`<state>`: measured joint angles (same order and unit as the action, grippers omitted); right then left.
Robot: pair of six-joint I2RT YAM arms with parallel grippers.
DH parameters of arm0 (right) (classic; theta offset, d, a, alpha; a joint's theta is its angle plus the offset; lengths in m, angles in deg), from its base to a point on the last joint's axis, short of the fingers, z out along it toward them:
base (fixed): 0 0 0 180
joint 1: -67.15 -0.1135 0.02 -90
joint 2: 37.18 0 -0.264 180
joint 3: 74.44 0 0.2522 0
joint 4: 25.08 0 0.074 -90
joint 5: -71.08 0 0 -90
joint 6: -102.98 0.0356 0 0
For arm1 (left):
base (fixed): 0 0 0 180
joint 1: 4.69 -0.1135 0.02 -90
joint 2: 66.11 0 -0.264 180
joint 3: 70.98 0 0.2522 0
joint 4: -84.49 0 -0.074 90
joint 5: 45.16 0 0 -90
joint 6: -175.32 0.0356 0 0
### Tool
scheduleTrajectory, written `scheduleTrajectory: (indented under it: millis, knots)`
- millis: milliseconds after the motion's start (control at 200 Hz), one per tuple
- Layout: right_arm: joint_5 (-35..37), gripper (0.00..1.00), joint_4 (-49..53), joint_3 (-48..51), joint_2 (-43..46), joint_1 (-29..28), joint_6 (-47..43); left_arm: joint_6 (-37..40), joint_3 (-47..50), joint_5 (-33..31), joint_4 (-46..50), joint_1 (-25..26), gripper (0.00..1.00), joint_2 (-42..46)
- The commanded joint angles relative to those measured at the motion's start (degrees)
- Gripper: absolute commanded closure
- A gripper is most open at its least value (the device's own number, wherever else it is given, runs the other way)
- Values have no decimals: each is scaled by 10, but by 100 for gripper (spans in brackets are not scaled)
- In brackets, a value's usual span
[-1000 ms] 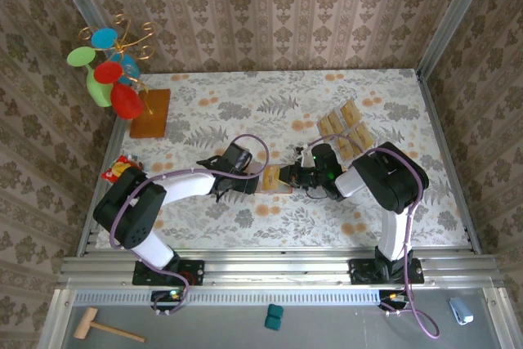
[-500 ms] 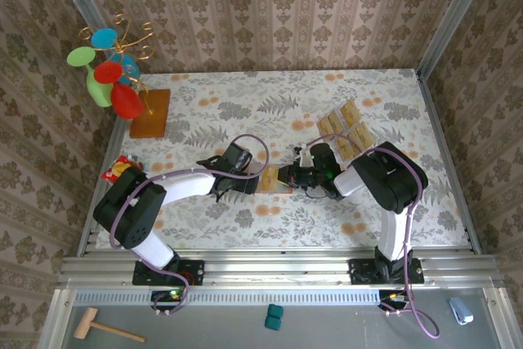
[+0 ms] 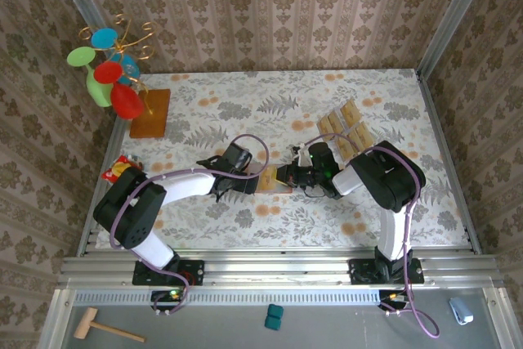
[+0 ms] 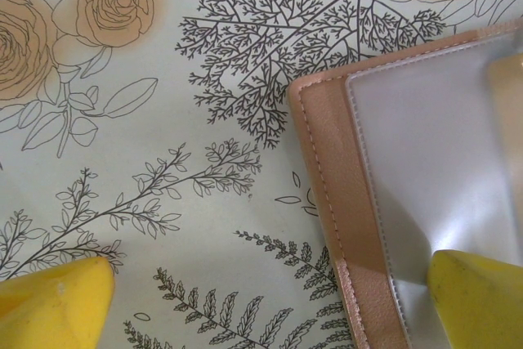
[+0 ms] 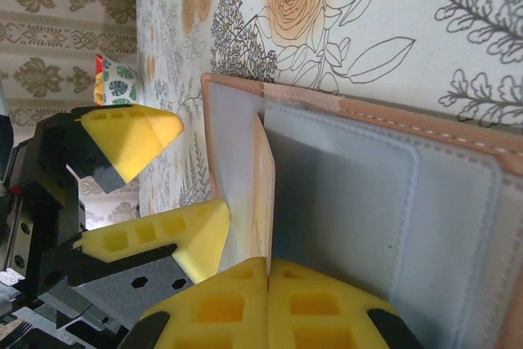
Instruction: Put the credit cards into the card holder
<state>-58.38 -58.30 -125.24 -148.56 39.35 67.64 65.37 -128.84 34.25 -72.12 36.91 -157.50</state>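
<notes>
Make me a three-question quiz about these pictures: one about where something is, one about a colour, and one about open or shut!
1. Where is the card holder?
A in the far left corner
B between the left gripper and right gripper
C in the far right corner

2. What colour are the fingers?
A blue
B red
C yellow

3. How is the right gripper?
A open wide
B shut on a card
C shut on nothing

Answers:
1. B, a gripper sits at each end of it.
2. C, both wrist views show yellow fingers.
3. B, its closed fingers pinch the card's edge.
</notes>
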Motion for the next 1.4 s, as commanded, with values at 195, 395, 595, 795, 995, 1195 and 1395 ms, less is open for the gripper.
scheduleTrajectory:
  millis: [195,395,595,795,995,1195,1395]
  knots:
    - [24,80,112,-6,11,-10,-31,-13,12,-8,11,4,0,-3]
    - [34,57,180,-27,35,-10,-57,-14,13,-4,5,5,0,-4]
    - [45,40,245,-51,59,-9,-83,-14,16,0,-1,4,0,0]
    - [59,25,315,-90,83,-9,-112,-13,27,1,-8,1,0,9]
    - [66,21,373,-129,96,-8,-135,-14,37,8,-16,-2,0,27]
    - [87,20,440,-163,116,-8,-163,-13,41,19,-25,-10,0,43]
    - [125,28,505,-182,129,-8,-185,-15,53,33,-49,-20,0,54]
